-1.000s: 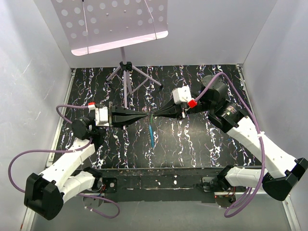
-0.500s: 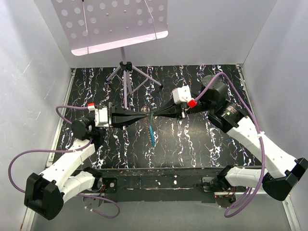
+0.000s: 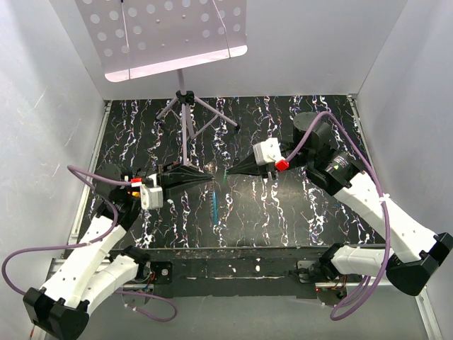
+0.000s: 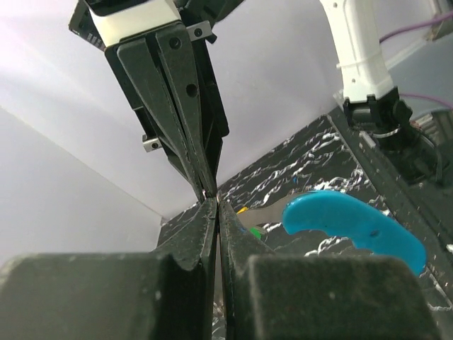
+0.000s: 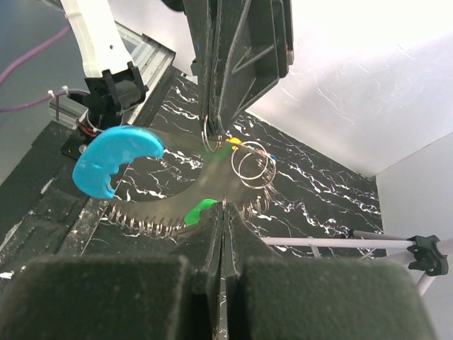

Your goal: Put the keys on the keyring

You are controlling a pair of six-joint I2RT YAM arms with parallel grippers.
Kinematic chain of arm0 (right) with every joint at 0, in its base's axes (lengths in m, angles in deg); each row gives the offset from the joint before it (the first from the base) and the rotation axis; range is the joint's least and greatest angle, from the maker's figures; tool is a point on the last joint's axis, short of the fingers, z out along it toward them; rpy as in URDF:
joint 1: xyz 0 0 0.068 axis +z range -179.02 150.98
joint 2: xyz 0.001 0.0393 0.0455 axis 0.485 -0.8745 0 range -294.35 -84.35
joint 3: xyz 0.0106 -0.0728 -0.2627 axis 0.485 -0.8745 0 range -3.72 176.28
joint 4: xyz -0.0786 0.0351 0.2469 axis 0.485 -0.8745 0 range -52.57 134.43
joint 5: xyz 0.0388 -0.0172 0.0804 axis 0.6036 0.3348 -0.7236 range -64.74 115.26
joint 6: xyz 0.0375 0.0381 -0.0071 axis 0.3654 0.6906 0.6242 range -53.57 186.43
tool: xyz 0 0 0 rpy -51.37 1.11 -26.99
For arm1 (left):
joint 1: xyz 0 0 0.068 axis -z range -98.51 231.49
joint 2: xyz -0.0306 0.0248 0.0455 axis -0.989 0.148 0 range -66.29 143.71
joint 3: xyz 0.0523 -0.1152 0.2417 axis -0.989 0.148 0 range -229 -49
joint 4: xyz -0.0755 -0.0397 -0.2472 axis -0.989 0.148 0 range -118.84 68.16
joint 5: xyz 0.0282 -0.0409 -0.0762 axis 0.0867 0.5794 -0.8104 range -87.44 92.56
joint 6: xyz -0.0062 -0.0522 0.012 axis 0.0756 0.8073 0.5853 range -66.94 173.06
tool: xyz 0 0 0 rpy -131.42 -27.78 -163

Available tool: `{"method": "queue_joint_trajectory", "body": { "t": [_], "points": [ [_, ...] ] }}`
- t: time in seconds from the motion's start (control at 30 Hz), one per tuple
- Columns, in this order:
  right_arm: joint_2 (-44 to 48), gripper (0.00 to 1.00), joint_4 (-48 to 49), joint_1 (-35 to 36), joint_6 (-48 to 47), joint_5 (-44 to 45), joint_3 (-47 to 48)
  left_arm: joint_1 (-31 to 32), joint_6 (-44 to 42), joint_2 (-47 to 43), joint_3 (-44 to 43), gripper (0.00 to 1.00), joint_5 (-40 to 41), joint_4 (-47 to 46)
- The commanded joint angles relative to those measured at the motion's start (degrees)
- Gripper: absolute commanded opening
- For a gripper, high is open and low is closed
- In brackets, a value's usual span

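You have both arms nearly tip to tip above the black marbled table (image 3: 304, 212), the left gripper (image 3: 210, 178) pinched tight on the silvery keyring (image 5: 251, 164) with its light-blue tag (image 3: 214, 207) dangling beneath, and the right gripper (image 3: 228, 173), just beside it, squeezed closed on the tiny green-headed key (image 5: 200, 210).

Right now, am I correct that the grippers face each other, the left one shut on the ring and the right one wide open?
Not quite: the right gripper is shut too, pinching the green key, as the right wrist view shows. The left gripper is indeed shut on the ring, and they face each other.
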Motion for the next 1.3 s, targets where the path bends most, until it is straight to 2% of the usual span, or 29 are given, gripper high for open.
{"method": "queue_joint_trajectory", "body": {
  "t": [0.0,0.07,0.23,0.53,1.07,1.27],
  "points": [
    [1.5,0.01,-1.7,0.3,-7.4,-1.3,2.0,-0.3,-14.7,-1.2,-4.1,0.0,-1.2,16.7],
    [1.4,0.01,-1.3,0.4,-8.5,-1.6,1.9,-0.3,-15.1,-0.9,-4.1,0.0,-1.7,16.9],
    [0.7,0.01,0.4,1.1,-8.5,-2.3,1.7,-0.3,-10.1,0.1,-2.3,0.0,-2.2,9.1],
    [0.6,0.01,1.4,2.4,-8.3,-2.0,0.8,-0.3,-9.4,0.4,-1.6,0.0,-1.1,7.3],
    [0.4,0.01,3.7,3.6,-7.1,-0.1,0.2,-0.3,-3.0,1.6,-0.3,0.0,-1.5,-1.0],
    [0.4,0.01,4.0,3.9,-6.7,-0.1,0.0,-0.3,-2.9,1.8,-0.3,0.0,-1.2,-1.0]
  ]
}}
